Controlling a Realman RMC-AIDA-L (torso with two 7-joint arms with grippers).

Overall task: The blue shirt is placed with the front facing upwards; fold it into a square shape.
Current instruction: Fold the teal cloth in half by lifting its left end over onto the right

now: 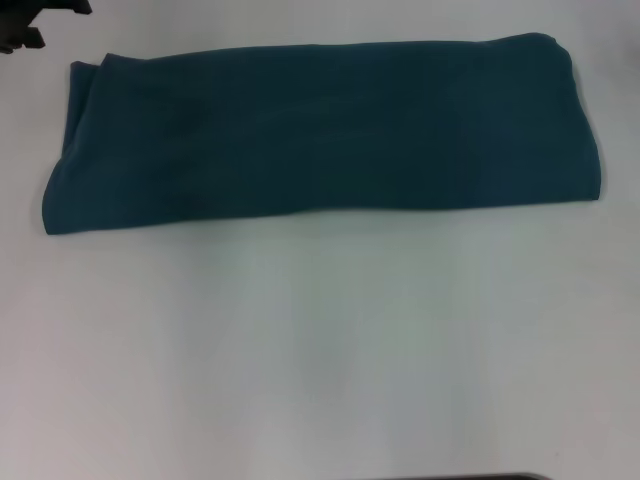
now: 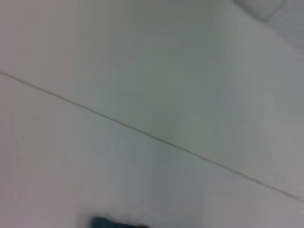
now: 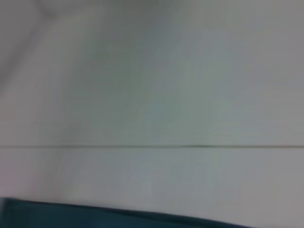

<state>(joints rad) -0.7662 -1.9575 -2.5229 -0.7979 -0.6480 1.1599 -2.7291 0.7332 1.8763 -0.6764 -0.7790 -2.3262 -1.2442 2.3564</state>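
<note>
The blue shirt (image 1: 320, 135) lies folded into a long horizontal band across the far half of the white table (image 1: 320, 350), plain side up, with no lettering showing. A dark part of my left arm (image 1: 30, 25) sits at the far left corner of the head view, beyond the shirt's left end; its fingers are shown. My right gripper is out of the head view. A sliver of the blue shirt (image 2: 111, 222) appears in the left wrist view. A strip of the blue shirt (image 3: 104, 216) also shows in the right wrist view. Neither wrist view shows fingers.
The white table stretches bare from the shirt to its near edge, where a dark strip (image 1: 460, 477) shows. A thin seam line (image 2: 152, 137) crosses the pale surface in the left wrist view, and a similar seam line (image 3: 152, 146) runs across the right wrist view.
</note>
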